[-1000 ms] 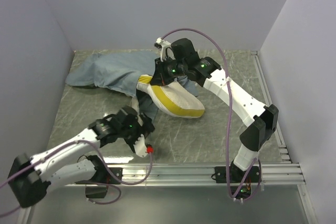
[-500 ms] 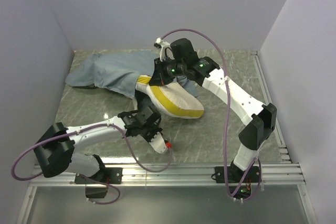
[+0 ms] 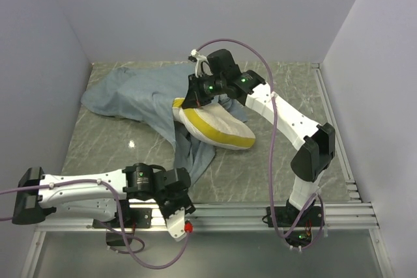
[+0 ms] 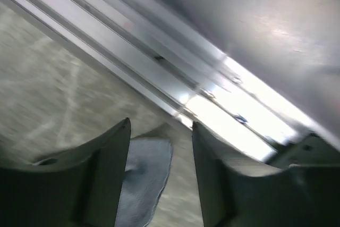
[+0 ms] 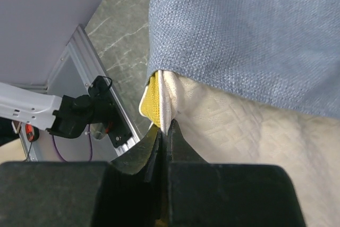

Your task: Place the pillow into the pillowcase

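Pillow [image 3: 218, 125] partly under pillowcase [image 3: 140, 92]

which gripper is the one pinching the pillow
The right gripper, shut on the edge of the pillow where it pokes out of the pillowcase. The left gripper is near the front rail, jaws apart.

Grey marbled table [image 3: 260, 167], blue-grey pillowcase [image 3: 130, 92] spread across it (pillow [image 3: 218, 120] partly under its fabric)
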Robot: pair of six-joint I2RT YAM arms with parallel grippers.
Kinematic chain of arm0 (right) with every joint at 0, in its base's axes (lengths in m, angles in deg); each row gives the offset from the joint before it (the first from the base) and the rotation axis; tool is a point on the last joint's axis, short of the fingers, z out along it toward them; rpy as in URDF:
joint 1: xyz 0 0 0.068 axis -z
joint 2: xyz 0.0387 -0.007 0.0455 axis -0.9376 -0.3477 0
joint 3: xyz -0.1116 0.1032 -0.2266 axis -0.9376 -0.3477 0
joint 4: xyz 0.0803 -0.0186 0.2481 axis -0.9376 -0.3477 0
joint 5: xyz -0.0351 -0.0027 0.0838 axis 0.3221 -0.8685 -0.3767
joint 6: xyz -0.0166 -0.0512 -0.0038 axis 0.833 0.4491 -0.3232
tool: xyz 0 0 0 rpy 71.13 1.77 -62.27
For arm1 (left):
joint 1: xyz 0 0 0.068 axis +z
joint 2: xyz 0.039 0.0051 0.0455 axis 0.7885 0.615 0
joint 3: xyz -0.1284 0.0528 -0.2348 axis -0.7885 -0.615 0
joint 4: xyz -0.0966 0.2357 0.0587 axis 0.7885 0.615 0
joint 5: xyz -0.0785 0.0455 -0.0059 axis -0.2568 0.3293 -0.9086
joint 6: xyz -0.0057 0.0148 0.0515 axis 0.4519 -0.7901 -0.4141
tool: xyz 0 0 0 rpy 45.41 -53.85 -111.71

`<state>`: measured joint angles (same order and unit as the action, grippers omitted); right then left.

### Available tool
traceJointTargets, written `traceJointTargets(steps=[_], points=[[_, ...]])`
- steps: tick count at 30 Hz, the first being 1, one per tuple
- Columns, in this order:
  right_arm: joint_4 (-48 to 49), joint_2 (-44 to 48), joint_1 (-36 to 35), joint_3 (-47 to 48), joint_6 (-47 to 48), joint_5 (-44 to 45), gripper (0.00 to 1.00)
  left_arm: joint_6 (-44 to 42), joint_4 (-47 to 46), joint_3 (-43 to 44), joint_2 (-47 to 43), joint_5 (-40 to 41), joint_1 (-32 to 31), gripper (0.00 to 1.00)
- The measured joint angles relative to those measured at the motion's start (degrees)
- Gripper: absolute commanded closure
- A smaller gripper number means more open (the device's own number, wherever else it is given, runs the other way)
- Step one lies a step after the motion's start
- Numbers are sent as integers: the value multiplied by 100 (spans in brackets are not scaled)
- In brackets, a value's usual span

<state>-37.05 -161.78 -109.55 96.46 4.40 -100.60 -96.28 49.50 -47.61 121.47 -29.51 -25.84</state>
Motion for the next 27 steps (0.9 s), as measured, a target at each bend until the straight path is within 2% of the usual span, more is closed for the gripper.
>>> traceJointTargets(steps=[1,4,7,9,12,14,20,24,27], points=[[7,0,9,0,-20,-11,100,33,101,-57,-72,-4,-7,35],[76,-11,37,0,-107,-35,100,382,297,-122,-546,35,-7,24],[168,-61,61,0,-203,-142,100,997,-63,-107,-977,192,-9,20],[197,-96,66,0,-273,-199,100,1558,-588,-103,-994,490,-11,21],[214,-133,63,0,-343,-273,100,2350,-1436,-26,-382,1167,-11,18],[214,-140,63,0,-361,-289,100,2885,-2149,-22,374,1834,-7,18],[278,-140,63,-70,-365,-313,100,3661,-3375,-214,1781,3383,160,22],[428,-138,63,-247,-400,-358,100,3901,-3777,-216,2262,3847,614,24],[470,-138,61,-389,-407,-396,100,4026,-3954,-214,2594,4035,994,30]])
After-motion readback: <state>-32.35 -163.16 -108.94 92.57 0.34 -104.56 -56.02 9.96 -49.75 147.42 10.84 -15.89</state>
